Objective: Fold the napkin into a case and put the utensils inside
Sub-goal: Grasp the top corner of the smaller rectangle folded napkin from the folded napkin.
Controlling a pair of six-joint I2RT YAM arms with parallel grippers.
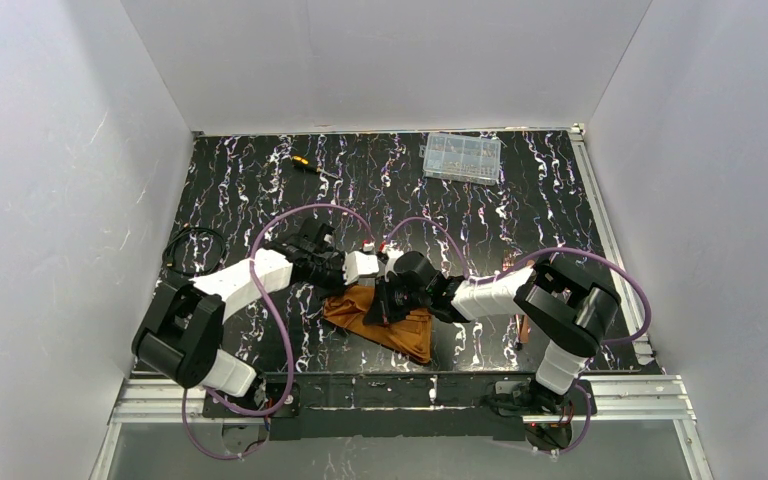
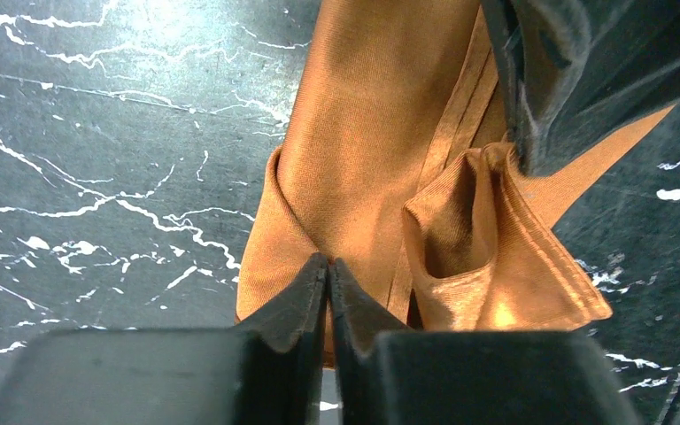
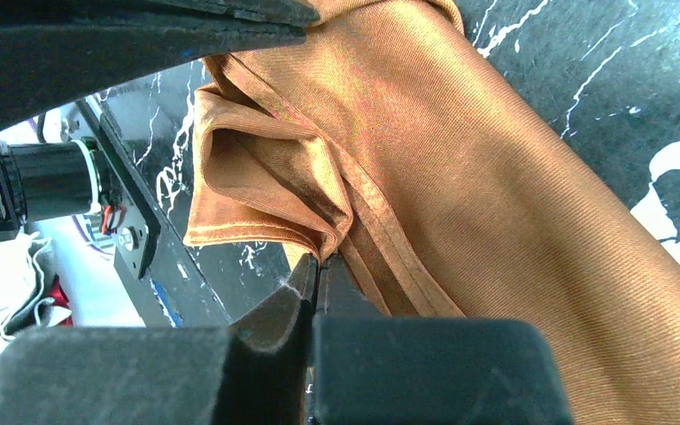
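Napkin [image 1: 400, 335]: your left hand [image 2: 329, 270] pinches its edge, right hand [image 3: 317, 274] pinches a fold; cloth runs ahead of both.

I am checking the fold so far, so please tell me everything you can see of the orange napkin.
The napkin is a rust-orange woven cloth with a slight sheen and stitched hems. It lies partly folded in layers on the black marbled table, near the front edge between the two arms, roughly wedge-shaped from above. One hemmed corner is raised into a small open pocket. The left gripper is closed on a fold at its edge, and the right gripper pinches the raised corner.
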